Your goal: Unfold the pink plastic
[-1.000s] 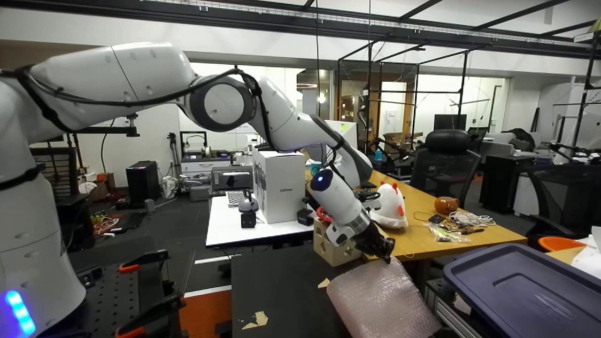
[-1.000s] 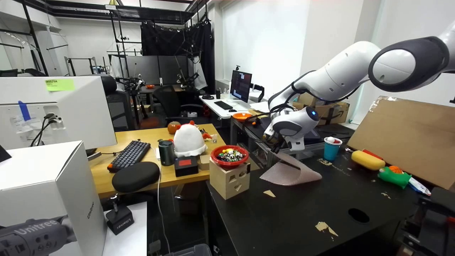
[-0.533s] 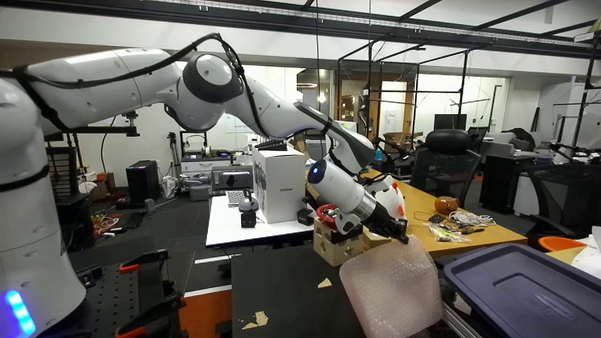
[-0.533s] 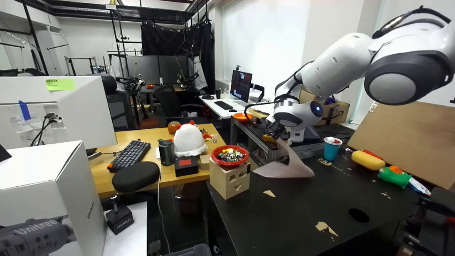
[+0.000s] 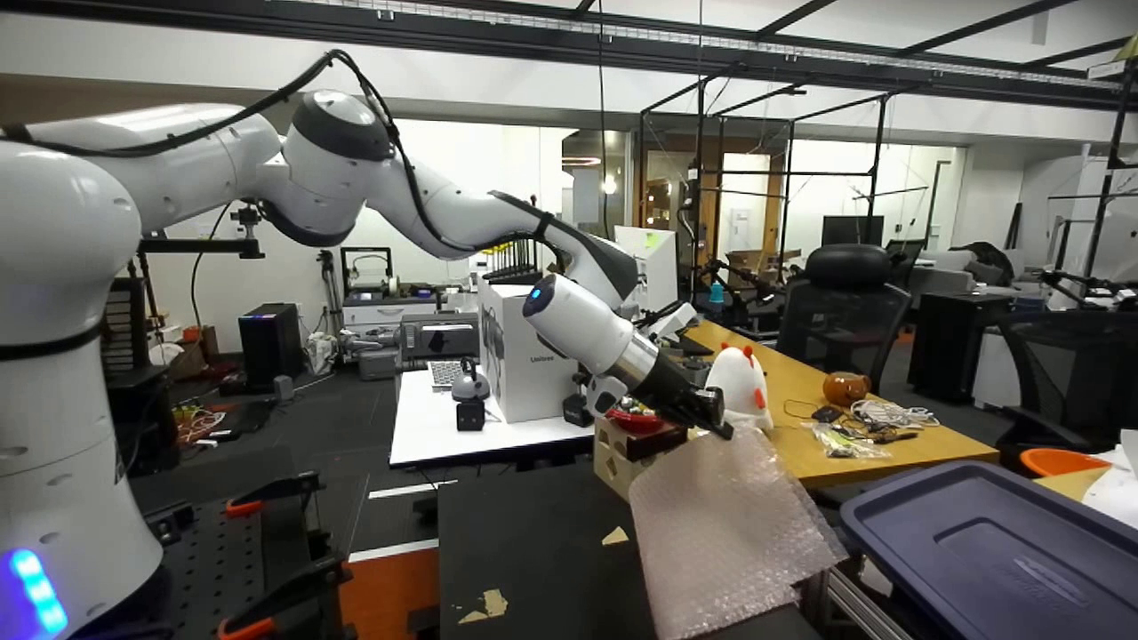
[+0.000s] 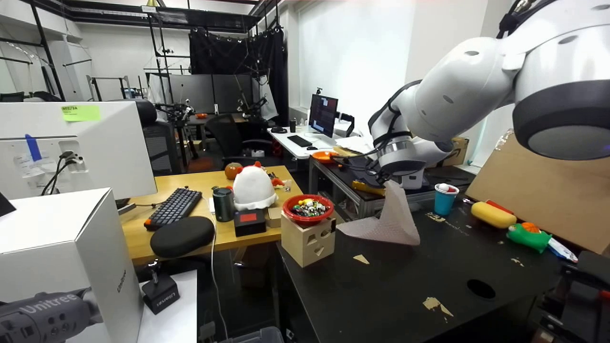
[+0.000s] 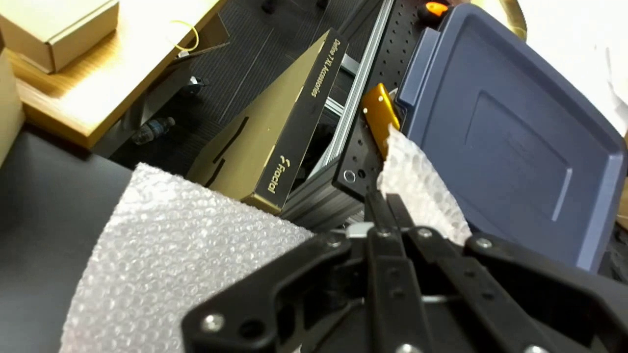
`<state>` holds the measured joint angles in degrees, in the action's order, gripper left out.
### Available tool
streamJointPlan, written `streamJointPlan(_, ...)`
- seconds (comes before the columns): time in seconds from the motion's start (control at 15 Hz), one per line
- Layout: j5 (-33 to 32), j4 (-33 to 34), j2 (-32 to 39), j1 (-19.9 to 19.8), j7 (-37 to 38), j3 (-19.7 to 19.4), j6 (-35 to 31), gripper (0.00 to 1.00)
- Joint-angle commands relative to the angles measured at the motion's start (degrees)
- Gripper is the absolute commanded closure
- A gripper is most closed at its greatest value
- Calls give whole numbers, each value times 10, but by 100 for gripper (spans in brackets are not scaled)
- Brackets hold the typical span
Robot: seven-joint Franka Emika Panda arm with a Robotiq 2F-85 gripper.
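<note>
At the far left, in an exterior view, we see the robot arm point(image 5: 53, 258), white and glowing blue low on its base, which extends rightward past a white box point(image 5: 533, 369) upright on a white table point(image 5: 422, 422). Next we reach the black table point(image 5: 542, 551), with tan scraps point(image 5: 493, 603) on it, and at its far side a wooden block point(image 6: 295, 240) with cut-out shapes, bearing a red bowl point(image 6: 307, 220) of small coloured pieces point(image 6: 310, 208). Right of these we have the gripper point(image 5: 727, 433), angled down, its fingers closed together with the upper edge of the pink plastic point(image 5: 733, 533) pinched at the tips. From there we follow the sheet down to the black table, just beside the wooden block: in an exterior view it looks bent, a low part lying toward the block and another rising steeply to the gripper, and in the wrist view we find its bubbled surface spread left of the fingers, with a pointed flap to their right. Beyond it, on a wooden desk point(image 5: 942, 449), we see a white toy point(image 5: 736, 382) with red tufts, then an orange-brown pot point(image 5: 845, 388) and, just beside that, white cables point(image 5: 893, 414). Farther right we have a dark blue lid point(image 5: 1005, 542), and beyond it an orange dish point(image 5: 1058, 460), only partly in sight
</note>
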<state>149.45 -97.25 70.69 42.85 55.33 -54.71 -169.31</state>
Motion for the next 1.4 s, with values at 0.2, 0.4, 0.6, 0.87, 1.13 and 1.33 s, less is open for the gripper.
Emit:
streamJointPlan(0.2, 0, -219, 31, 202, 179, -63, 42, 100)
streamJointPlan(0.4, 0, -260, 55, 246, 255, -61, 26, 100)
streamJointPlan(0.6, -1, -276, 105, 281, 322, -77, 40, 100)
streamJointPlan(0.87, -1, -294, 193, 341, 403, -128, 117, 100)
streamJointPlan(1.13, -3, -311, 156, 357, 346, -208, 219, 100)
streamJointPlan(1.33, -4, -329, 154, 355, 333, -268, 336, 100)
